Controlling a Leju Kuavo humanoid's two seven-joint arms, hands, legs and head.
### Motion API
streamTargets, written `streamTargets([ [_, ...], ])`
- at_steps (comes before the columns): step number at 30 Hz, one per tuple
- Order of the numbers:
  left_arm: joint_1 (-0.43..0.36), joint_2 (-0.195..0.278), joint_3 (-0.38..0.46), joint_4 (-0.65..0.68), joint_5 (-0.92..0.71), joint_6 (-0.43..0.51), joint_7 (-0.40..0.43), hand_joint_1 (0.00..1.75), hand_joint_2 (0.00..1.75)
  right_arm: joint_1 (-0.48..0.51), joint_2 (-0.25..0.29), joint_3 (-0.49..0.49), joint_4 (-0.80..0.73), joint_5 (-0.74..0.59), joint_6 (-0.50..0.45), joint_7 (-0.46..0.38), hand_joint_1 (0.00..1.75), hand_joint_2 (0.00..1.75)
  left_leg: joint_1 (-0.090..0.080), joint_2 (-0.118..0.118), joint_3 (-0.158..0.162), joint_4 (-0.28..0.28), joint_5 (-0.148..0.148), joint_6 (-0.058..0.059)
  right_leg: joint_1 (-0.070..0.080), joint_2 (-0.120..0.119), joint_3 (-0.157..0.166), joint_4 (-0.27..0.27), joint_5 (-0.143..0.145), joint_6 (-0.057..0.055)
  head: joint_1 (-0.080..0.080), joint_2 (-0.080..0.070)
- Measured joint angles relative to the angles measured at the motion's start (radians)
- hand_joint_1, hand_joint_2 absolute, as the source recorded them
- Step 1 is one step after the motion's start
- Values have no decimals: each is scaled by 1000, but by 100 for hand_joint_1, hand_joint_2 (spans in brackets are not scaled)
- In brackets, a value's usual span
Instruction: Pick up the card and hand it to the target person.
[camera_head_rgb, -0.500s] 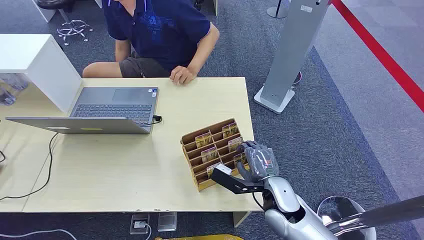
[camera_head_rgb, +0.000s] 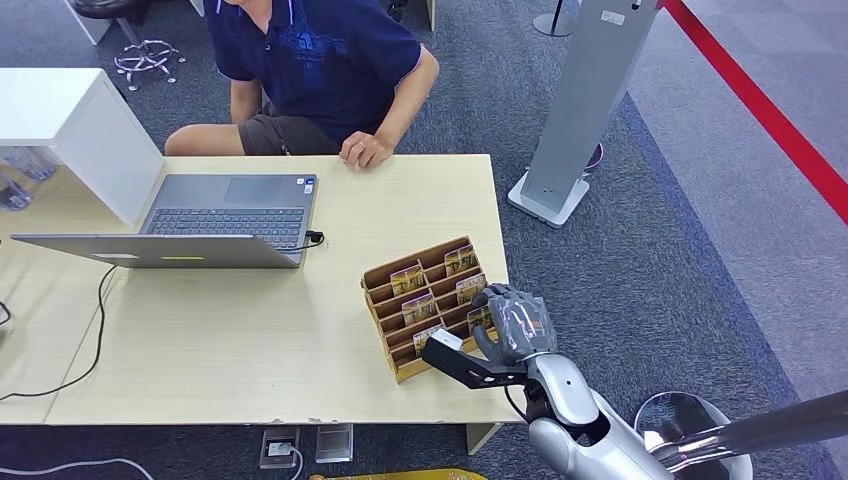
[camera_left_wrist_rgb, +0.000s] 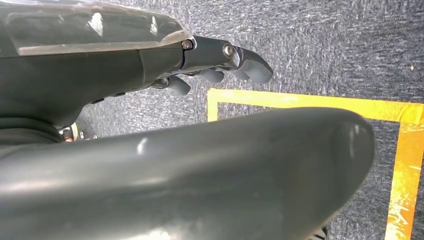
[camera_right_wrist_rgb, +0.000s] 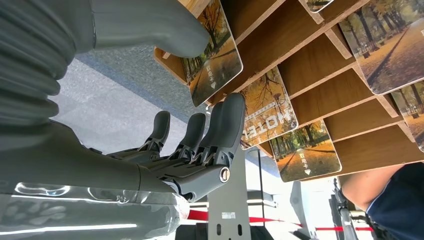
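Observation:
A wooden card rack (camera_head_rgb: 425, 305) stands near the table's right front corner, with several autumn-picture cards in its slots. My right hand (camera_head_rgb: 515, 322) is at the rack's right end. In the right wrist view the thumb (camera_right_wrist_rgb: 165, 30) lies against the upper edge of one card (camera_right_wrist_rgb: 214, 57), and the fingers (camera_right_wrist_rgb: 222, 125) reach up beneath it toward a neighbouring card (camera_right_wrist_rgb: 265, 107). A gap remains between thumb and fingers, so the card is not pinched. The person (camera_head_rgb: 320, 60) sits at the far side, one hand (camera_head_rgb: 362, 150) on the table edge. My left hand (camera_left_wrist_rgb: 150, 65) hangs over the carpet and holds nothing.
An open laptop (camera_head_rgb: 215, 215) sits on the left half of the table (camera_head_rgb: 250, 330), its cable trailing off the front left. A white box (camera_head_rgb: 70, 130) stands at the far left. A grey stand (camera_head_rgb: 575, 110) rises right of the table. Yellow floor tape (camera_left_wrist_rgb: 310, 102) lies below my left hand.
My right hand has barely shifted at the rack's end. The person's hand stayed in place on the table edge.

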Motion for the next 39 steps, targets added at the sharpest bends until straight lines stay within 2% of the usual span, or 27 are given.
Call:
streamTargets([
  [28,0,0,0,0,-7,-2,17,0,0,14,5,11,11,4,6,24,81,175,0,0,0,0,0,0,0,0,0,0,0,0,0,0],
  [39,0,0,0,0,-7,-2,25,0,0,25,5,11,11,4,5,24,93,175,0,0,0,0,0,0,0,0,0,0,0,0,0,0],
])
